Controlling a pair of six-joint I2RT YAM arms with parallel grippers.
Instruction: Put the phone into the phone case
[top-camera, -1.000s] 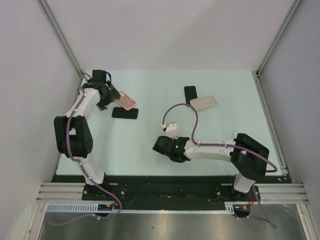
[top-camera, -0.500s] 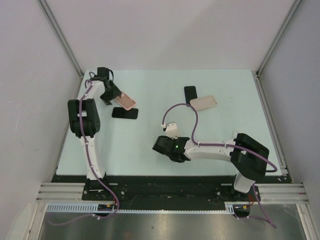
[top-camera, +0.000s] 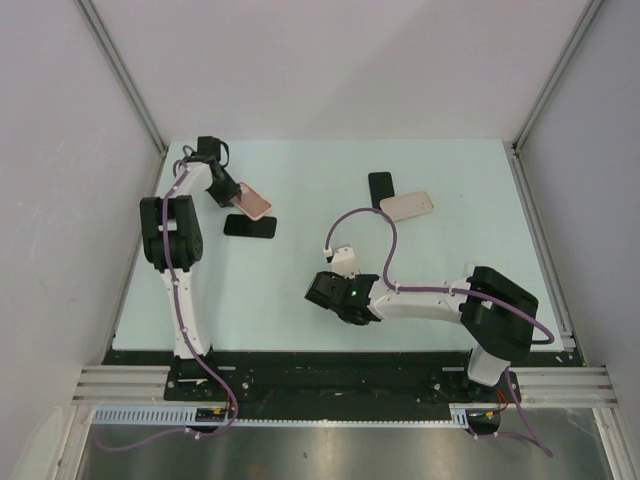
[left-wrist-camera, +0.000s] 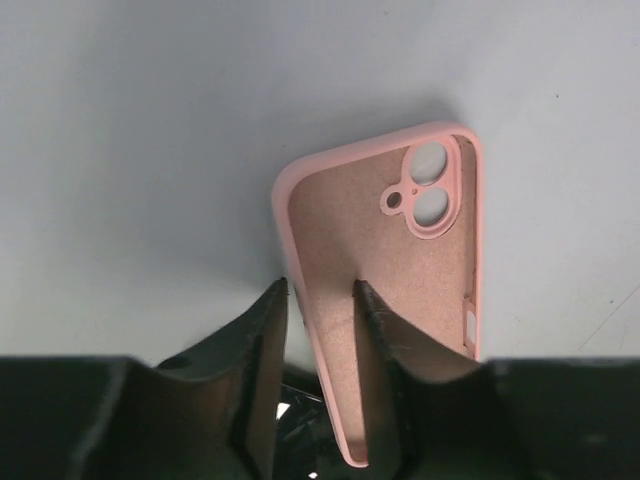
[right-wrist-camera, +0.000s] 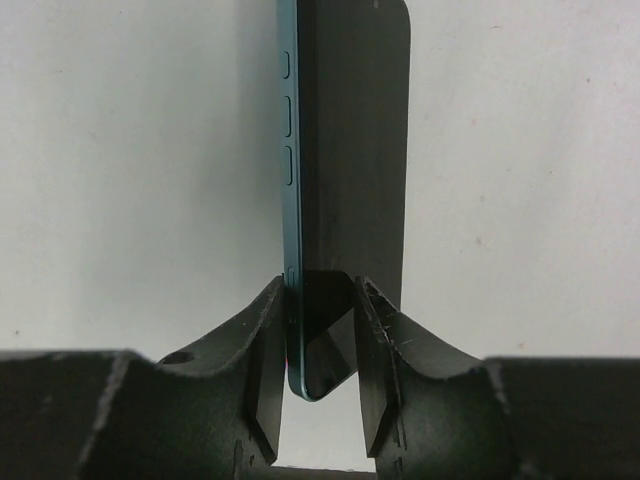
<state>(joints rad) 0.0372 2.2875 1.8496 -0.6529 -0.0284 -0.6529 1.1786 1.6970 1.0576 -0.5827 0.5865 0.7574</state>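
The pink phone case (top-camera: 256, 203) lies open side up at the table's back left, its two camera holes showing in the left wrist view (left-wrist-camera: 385, 250). My left gripper (top-camera: 228, 190) (left-wrist-camera: 320, 287) straddles the case's long side wall, one finger outside and one on the inner floor. A thin gap remains beside the wall, so it is open. A dark teal phone (right-wrist-camera: 350, 150) stands tilted on its long edge, with my right gripper (right-wrist-camera: 320, 280) slightly open around its lower end. That gripper (top-camera: 320, 292) hangs low over the table's middle, where the arm hides the phone.
A black phone (top-camera: 250, 226) lies flat just in front of the pink case. Farther right, another black phone (top-camera: 380, 187) lies next to a beige case (top-camera: 407, 205). Grey walls close in the pale table (top-camera: 300, 170) on three sides.
My left arm has straightened toward the back left and its jaws have narrowed around the pink case's wall. The case has not moved. The right arm holds still.
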